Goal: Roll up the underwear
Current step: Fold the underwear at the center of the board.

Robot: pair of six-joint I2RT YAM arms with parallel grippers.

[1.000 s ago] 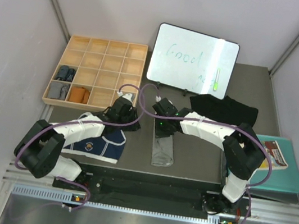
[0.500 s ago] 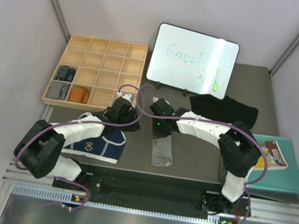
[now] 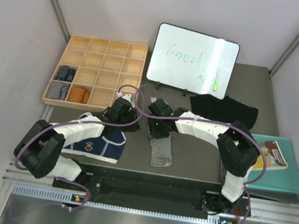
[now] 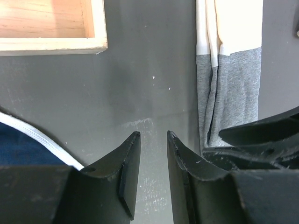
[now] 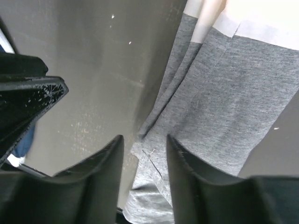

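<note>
The grey underwear (image 3: 162, 148) with a cream waistband (image 4: 229, 23) lies folded into a long narrow strip on the dark table. My right gripper (image 3: 156, 134) hovers over the middle of the strip's left edge. In the right wrist view it is open (image 5: 144, 140), with the grey cloth (image 5: 224, 93) lying loose beneath and between the fingers. My left gripper (image 3: 132, 123) stands open (image 4: 153, 135) over bare table just left of the strip, holding nothing. The navy underwear (image 3: 99, 141) with white trim lies under the left arm. The black underwear (image 3: 224, 108) lies at the back right.
A wooden compartment tray (image 3: 108, 42) sits at the back left, with rolled cloths in its near-left cells (image 3: 78, 95). A whiteboard (image 3: 193, 61) stands at the back. A teal folder (image 3: 282, 173) lies at the right edge.
My right gripper has gone from shut to open, letting go of the grey underwear, and moved slightly left. The left arm has not moved.
</note>
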